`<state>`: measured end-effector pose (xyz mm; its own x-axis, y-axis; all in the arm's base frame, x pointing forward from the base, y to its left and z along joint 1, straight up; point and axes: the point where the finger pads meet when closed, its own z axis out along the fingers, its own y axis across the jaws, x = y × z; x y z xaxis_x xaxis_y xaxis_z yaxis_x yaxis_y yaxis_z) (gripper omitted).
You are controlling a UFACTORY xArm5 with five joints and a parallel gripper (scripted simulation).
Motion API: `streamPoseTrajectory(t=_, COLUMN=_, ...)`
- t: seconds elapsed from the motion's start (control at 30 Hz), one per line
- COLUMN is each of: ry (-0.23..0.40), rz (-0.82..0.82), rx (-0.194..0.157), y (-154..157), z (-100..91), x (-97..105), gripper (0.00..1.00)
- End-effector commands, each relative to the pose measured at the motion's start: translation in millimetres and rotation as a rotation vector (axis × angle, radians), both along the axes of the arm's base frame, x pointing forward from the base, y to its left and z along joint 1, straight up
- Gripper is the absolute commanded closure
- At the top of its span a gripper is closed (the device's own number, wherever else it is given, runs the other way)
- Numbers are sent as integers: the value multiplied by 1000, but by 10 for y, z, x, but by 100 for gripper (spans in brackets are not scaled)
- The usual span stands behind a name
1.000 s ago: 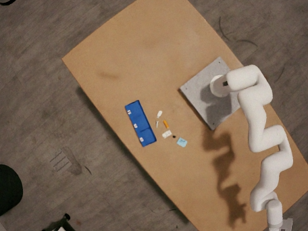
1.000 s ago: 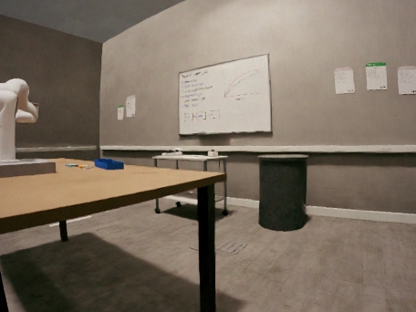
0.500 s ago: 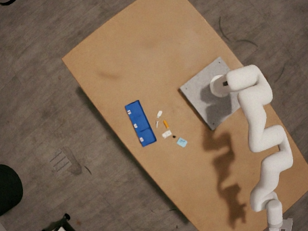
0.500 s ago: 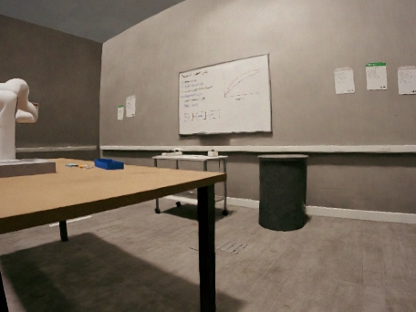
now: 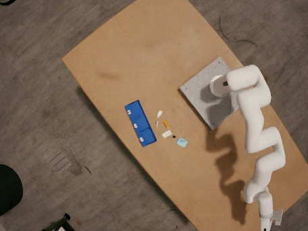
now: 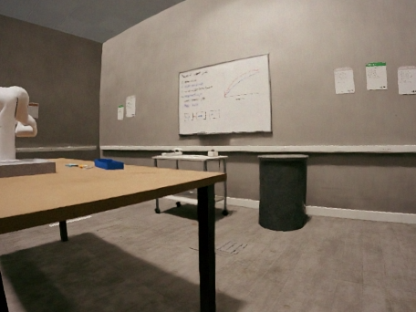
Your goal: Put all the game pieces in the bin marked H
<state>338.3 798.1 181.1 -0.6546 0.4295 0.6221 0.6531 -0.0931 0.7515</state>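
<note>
A blue bin strip (image 5: pixel 140 123) with three labelled compartments lies near the table's left front edge; I cannot read the labels. It also shows in the exterior view (image 6: pixel 109 163). Beside it on the table lie small items: a white pawn-like piece (image 5: pixel 159 113), a small grey piece (image 5: pixel 157 123), an orange piece (image 5: pixel 165 123), a white block (image 5: pixel 167 134), a black dot (image 5: pixel 174 136) and a light blue card (image 5: pixel 182 142). My gripper (image 5: pixel 267 223) hangs at the picture's bottom edge, far from all of them. It is shut and holds nothing.
The arm's grey baseplate (image 5: pixel 209 92) sits on the right part of the table. The white arm (image 5: pixel 258 129) stretches over the table's right edge. A dark round bin (image 6: pixel 283 192) and a small trolley table (image 6: pixel 191 157) stand by the wall.
</note>
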Motion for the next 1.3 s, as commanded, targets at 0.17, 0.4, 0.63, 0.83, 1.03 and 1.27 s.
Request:
streamPoseTrajectory(t=0.17, ry=68, rz=-73, rx=-40, y=-130, z=-78, x=245, gripper=91)
streamPoseTrajectory(t=0.4, ry=100, rz=-107, rx=-59, y=-272, z=16, x=552, gripper=91)
streamPoseTrajectory(t=0.63, ry=140, rz=-149, rx=-82, y=-493, z=85, x=899, gripper=91)
streamPoseTrajectory(t=0.83, ry=215, rz=-228, rx=-120, y=-671, z=131, x=1124, gripper=91)
streamPoseTrajectory(t=1.03, ry=215, rz=-228, rx=-120, y=-853, z=177, x=1345, gripper=91)
streamPoseTrajectory(t=1.27, ry=290, rz=-310, rx=-154, y=-1092, z=227, x=1572, gripper=91)
